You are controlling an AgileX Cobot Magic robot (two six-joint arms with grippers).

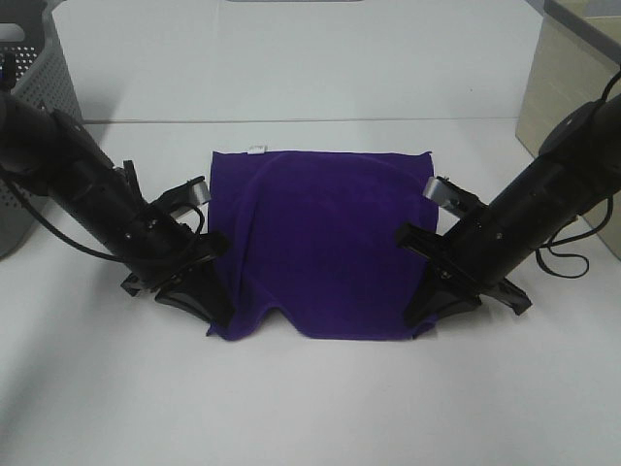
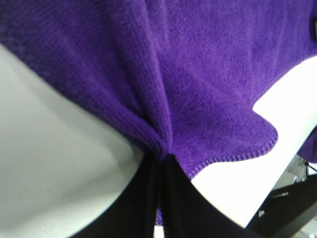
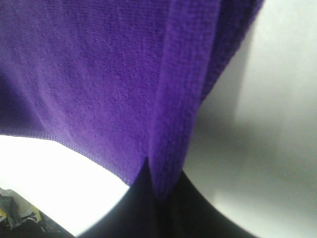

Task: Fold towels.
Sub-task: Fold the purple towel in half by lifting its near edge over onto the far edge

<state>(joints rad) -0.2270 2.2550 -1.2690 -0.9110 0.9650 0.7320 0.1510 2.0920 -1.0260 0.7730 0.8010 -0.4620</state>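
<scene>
Now our left hand (image 1: 215, 309) and right hand (image 1: 425, 309) each pinch a near towel (image 1: 325, 233) corner, ready to fold it over.

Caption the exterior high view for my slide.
The left gripper and right gripper pinch near corners of the purple towel on a table.

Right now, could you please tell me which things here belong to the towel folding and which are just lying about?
In the job: purple towel; left gripper and right gripper, both pinching its near corners.
Lying about: grey basket; beige box.
</scene>
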